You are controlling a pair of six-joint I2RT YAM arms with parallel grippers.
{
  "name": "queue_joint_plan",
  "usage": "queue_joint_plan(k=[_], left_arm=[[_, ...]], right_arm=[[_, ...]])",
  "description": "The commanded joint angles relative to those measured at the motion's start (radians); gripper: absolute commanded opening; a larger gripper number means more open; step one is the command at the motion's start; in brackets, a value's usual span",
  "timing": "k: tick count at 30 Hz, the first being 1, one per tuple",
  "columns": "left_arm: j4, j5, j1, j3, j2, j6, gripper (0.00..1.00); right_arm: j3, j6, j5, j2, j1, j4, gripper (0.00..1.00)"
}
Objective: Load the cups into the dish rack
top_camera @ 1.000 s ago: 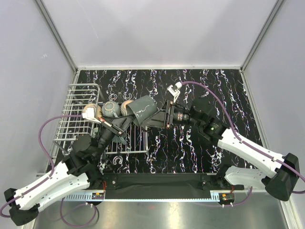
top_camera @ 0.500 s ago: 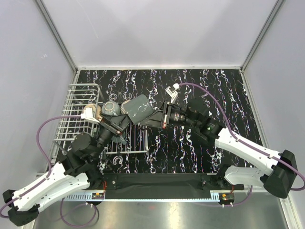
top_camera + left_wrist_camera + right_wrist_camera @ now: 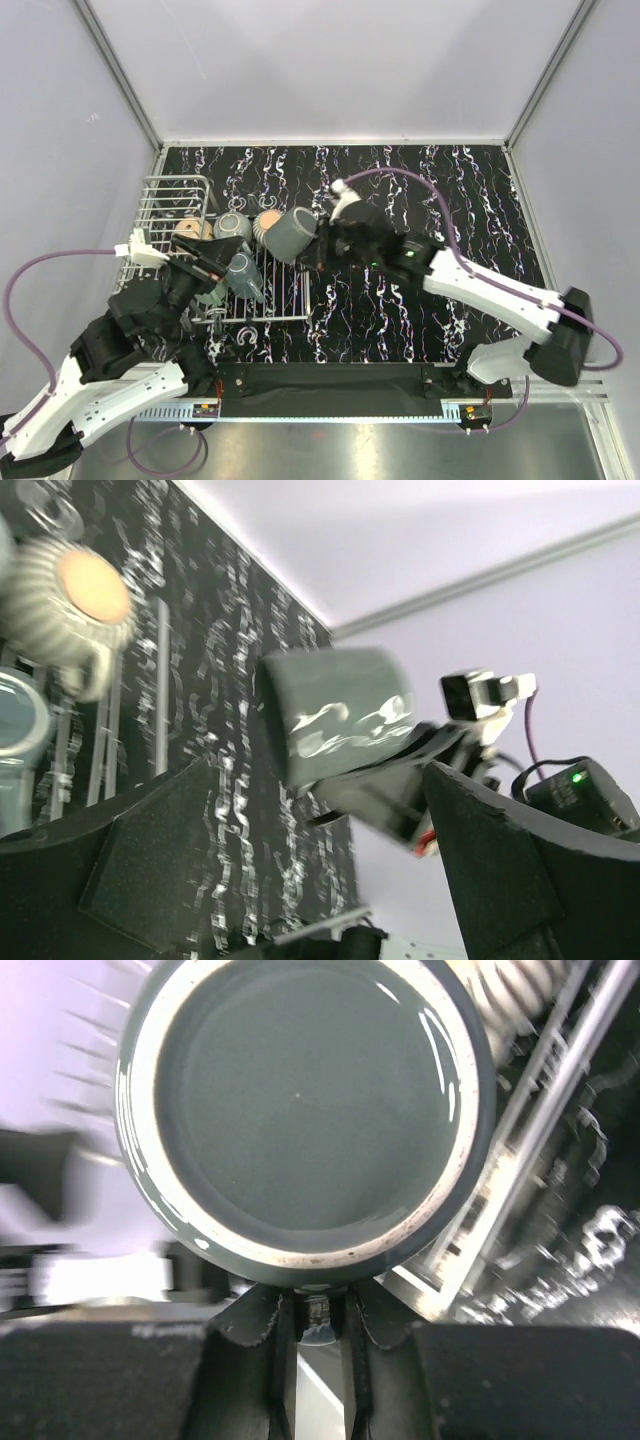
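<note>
My right gripper is shut on the handle of a grey-teal cup, holding it in the air over the right edge of the white wire dish rack. In the right wrist view the cup's round base fills the frame, with the handle pinched between the fingers. My left gripper stands open and apart from that cup, over the rack's flat grid. Its wrist view shows the held cup beyond the spread fingers. A peach-tan cup, a grey cup and a ribbed cup sit in the rack.
The rack takes up the left part of the black marbled table. The ribbed cup lies close to the left of the held cup, and rack wires run just below it. Grey walls enclose the table on three sides.
My left gripper opened, let go of the grey-teal cup and drew back toward the near left. My right gripper shut on the cup's handle.
</note>
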Motion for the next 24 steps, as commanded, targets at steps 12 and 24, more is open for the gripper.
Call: queue_joint_plan(k=[12,24], left_arm=[[-0.139,-0.069,-0.005,0.141,0.085,0.170,0.93],[-0.103,-0.039,-0.005,0.111,0.076,0.170,0.93]], right_arm=[[0.326,-0.043,0.606,0.411,0.267,-0.330,0.00],[0.361,-0.080,0.575,0.524,0.275,-0.263,0.00]])
